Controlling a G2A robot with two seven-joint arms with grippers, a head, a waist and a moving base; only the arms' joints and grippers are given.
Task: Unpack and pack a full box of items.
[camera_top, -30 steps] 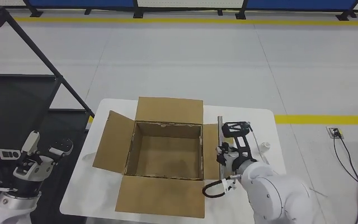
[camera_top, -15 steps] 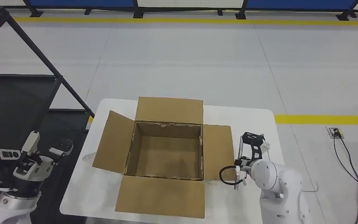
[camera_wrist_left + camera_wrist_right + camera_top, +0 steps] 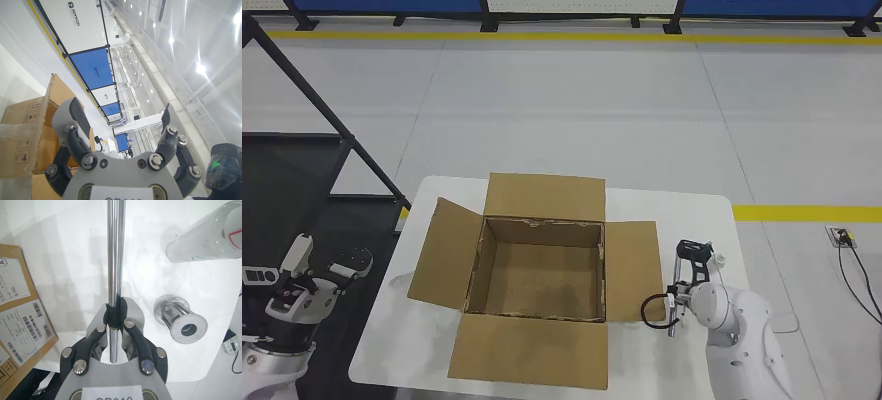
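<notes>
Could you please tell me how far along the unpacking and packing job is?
Unpacking looks nearly done: the box is open and empty, with a metal spool and a clear tube on the table. The right hand holds a steel rod beside the box. What is left is setting it down, then repacking everything.

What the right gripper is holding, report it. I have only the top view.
Observer: The right gripper is shut on a polished steel rod, gripping it near its middle.
Operator: List what lies beside that rod.
Observer: A flanged metal spool stands upright on the white table, and a clear tube lies beyond it.
Operator: Give me the left gripper's state.
Observer: The left gripper is open with nothing between its fingers, aimed up at the ceiling beside the cardboard box.
</notes>
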